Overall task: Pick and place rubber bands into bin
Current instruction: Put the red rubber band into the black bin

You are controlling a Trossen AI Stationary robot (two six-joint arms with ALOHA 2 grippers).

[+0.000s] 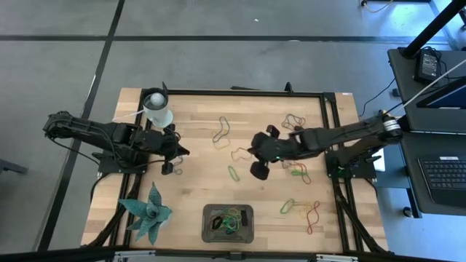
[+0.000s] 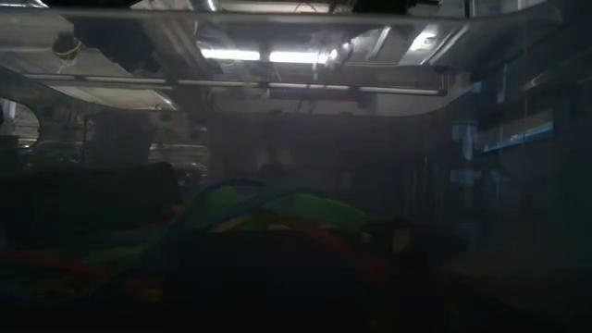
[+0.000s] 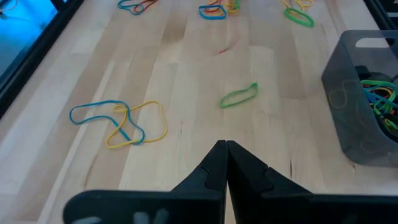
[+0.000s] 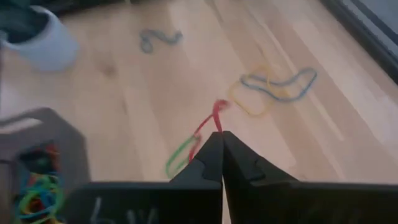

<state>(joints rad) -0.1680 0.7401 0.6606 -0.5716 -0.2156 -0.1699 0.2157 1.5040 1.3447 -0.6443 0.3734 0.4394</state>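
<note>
The right gripper point(image 4: 219, 138) is pinched shut on a thin red rubber band point(image 4: 208, 122) mid-table, right beside a green loop point(image 4: 180, 157). The left gripper point(image 3: 225, 148) is closed on nothing, parked near the white round cup point(image 1: 158, 109). The dark grey rectangular tray point(image 1: 245, 213) sits at the table's front edge with a tangle of colourful bands point(image 1: 230, 221) inside.

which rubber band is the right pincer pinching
The red rubber band, caught in the shut right pincer. The green band beside it and the blue and yellow pair farther off lie loose on the table.
</note>
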